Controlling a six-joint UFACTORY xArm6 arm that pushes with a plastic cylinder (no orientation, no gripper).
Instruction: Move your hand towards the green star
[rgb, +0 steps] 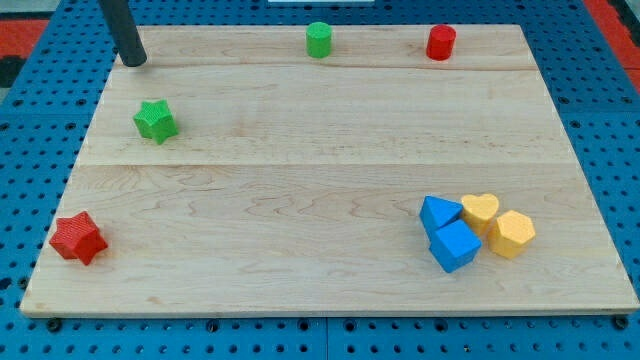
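The green star (155, 121) lies on the wooden board (320, 180) at the view's upper left. My tip (134, 62) stands near the board's top left corner, a short way above the green star and slightly to its left, not touching it. The dark rod rises from the tip out of the view's top.
A green cylinder (318, 40) and a red cylinder (441, 43) stand along the top edge. A red star (78, 238) lies at the lower left. At the lower right, two blue blocks (448, 234), a yellow heart (481, 211) and a yellow hexagon (513, 234) cluster together.
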